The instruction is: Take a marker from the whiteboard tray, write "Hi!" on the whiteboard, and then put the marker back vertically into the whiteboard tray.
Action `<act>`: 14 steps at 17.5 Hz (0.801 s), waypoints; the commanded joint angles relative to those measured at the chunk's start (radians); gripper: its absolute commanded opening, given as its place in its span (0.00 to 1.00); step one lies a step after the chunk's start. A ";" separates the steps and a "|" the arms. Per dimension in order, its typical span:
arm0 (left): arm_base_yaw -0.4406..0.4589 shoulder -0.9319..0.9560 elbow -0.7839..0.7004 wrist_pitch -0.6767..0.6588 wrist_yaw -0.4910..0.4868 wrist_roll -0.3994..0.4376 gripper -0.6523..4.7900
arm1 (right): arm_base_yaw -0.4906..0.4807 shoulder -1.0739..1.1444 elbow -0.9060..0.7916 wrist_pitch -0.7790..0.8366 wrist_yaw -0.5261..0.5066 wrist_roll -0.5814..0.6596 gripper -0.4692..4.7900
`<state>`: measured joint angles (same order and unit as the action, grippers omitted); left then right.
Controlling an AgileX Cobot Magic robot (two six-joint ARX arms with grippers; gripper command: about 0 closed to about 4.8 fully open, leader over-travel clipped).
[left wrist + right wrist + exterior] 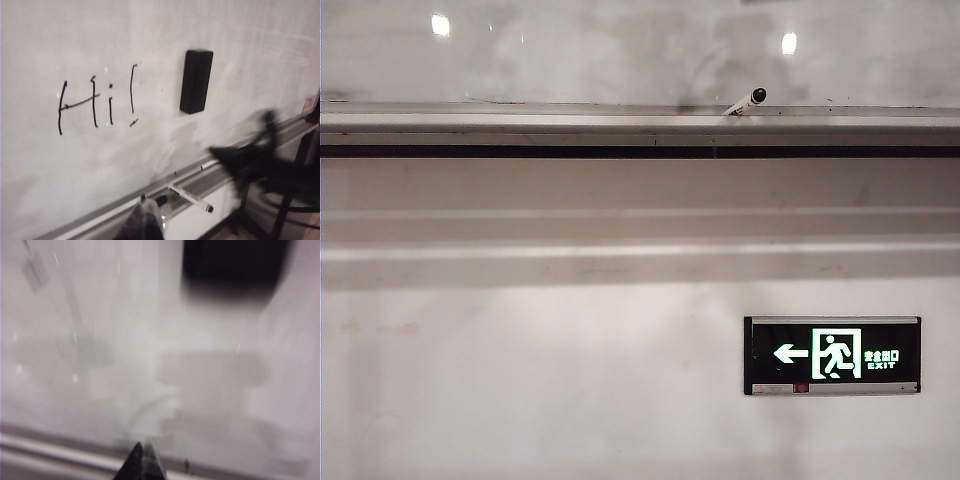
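The marker (745,102) rests tilted in the whiteboard tray (520,125), with its black end sticking up and out over the front edge. In the left wrist view the marker (192,197) lies across the tray (210,181), below the whiteboard (240,75), which bears a hand-written "Hi!" (95,105). My left gripper (144,201) is shut and empty, its tip held back from the board and well above the tray. My right gripper (142,445) is shut on nothing, close above the tray (50,445) and facing the whiteboard (100,365). Neither gripper appears in the exterior view.
A black eraser (196,81) sticks to the whiteboard right of the writing and shows as a dark blur (232,265) in the right wrist view. My right arm (260,160) is a dark blur over the tray. A green exit sign (832,355) hangs on the wall below.
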<state>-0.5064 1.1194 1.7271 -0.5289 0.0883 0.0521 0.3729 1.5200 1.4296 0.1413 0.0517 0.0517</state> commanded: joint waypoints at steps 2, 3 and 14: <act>-0.001 -0.002 0.003 0.045 0.005 -0.001 0.11 | -0.001 -0.165 0.009 -0.135 0.047 -0.033 0.09; -0.001 -0.002 0.003 0.036 0.008 -0.001 0.11 | -0.001 -0.216 0.009 -0.200 0.057 -0.034 0.09; -0.002 -0.101 -0.048 -0.054 -0.018 -0.056 0.11 | 0.000 -0.638 -0.221 -0.431 0.065 -0.089 0.09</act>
<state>-0.5072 1.0428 1.7023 -0.5766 0.1078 -0.0139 0.3729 0.9176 1.2572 -0.3477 0.1123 -0.0349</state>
